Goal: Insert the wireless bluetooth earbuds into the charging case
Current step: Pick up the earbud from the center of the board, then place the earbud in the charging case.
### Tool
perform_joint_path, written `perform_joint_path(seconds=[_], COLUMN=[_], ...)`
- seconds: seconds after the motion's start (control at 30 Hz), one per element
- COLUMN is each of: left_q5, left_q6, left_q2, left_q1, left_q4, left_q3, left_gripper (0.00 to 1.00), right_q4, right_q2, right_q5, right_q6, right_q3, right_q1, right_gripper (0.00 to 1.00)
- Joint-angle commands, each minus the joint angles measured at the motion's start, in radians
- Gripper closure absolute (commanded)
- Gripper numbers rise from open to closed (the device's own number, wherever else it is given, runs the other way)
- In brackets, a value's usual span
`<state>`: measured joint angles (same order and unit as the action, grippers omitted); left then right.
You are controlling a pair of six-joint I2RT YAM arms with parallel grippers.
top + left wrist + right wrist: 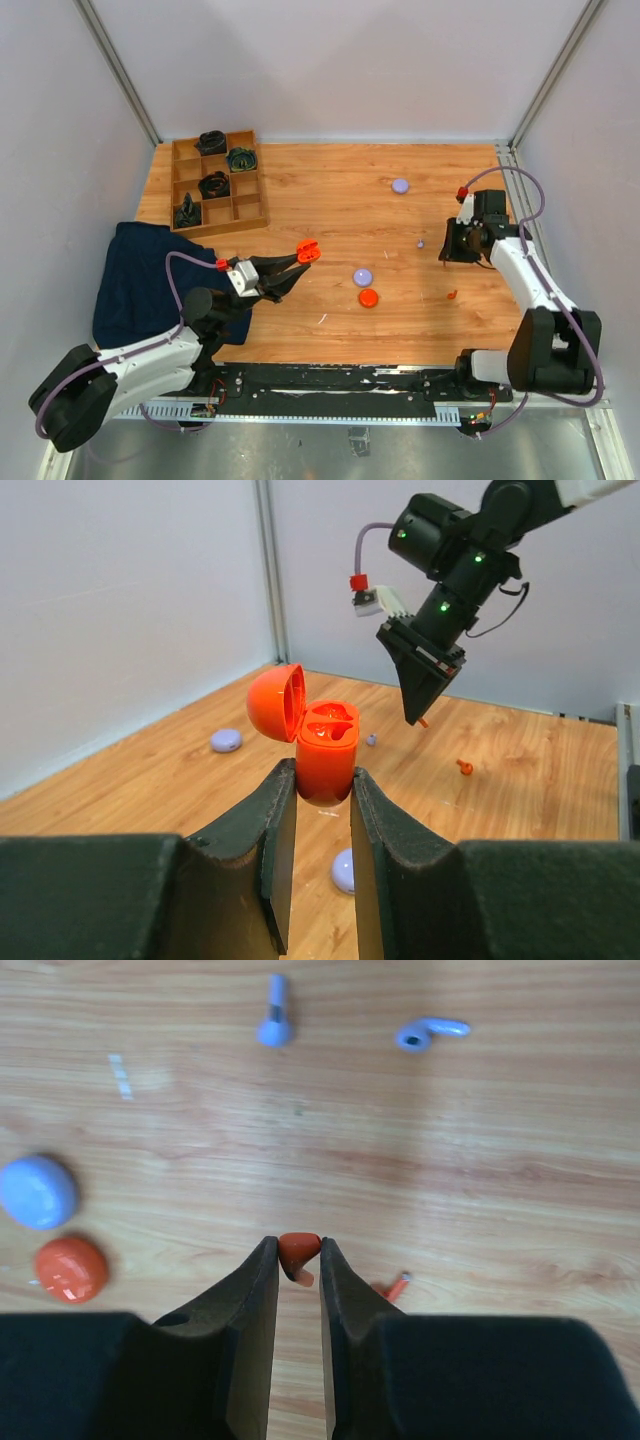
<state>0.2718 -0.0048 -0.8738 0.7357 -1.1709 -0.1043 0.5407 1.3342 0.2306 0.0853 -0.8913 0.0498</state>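
Observation:
The charging case (326, 758) is orange-red and stands upright with its lid (277, 700) flipped open. My left gripper (325, 776) is shut on its lower body and holds it above the table's middle (307, 250). My right gripper (298, 1246) is shut on an orange-red earbud (299, 1252) and hangs above the right side of the table (450, 250). Another orange-red earbud (394, 1286) lies on the wood just beside the right finger. Two lavender earbuds (273, 1022) (430, 1032) lie farther off.
A lavender disc (362, 277) and an orange-red disc (368, 297) lie near the middle, another lavender disc (401, 185) farther back. A wooden compartment tray (218, 182) with black coiled bundles stands back left, and a dark blue cloth (140, 280) lies at the left.

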Motion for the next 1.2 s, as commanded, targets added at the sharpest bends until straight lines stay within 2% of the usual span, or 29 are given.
perform_joint_path(seconds=[0.0,0.3,0.53,0.7,0.9,1.17], left_q5=[-0.019,0.054,0.1,0.121,0.149,0.156], left_q6=[-0.002,0.072,0.128,0.169,0.223,0.203], left_q2=[-0.022,-0.038,-0.063,-0.085,-0.117,-0.153], left_q1=[0.007,0.007,0.007,0.007,0.007,0.007], left_q4=[-0.111,-0.131,-0.132,-0.158,-0.203,-0.272], left_q3=[0.003,-0.006,-0.026,-0.035,-0.039,-0.053], left_gripper=[1.0,1.0,1.0,1.0,1.0,1.0], right_q4=[-0.054,-0.172,-0.382,-0.491,-0.635,-0.805], right_q2=[-0.123,-0.338,-0.45,-0.494,-0.517,-0.495], right_q5=[0.062,0.029,-0.002,-0.031,-0.006,-0.004], right_q6=[0.103,0.182,0.225,0.211,0.209,0.166], right_q3=[0.013,0.024,0.092,0.099,0.116,0.149], right_q1=[-0.081,-0.327,-0.546,-0.678,-0.768,-0.896], right_gripper=[0.8,0.8,0.81,0.81,0.81,0.82])
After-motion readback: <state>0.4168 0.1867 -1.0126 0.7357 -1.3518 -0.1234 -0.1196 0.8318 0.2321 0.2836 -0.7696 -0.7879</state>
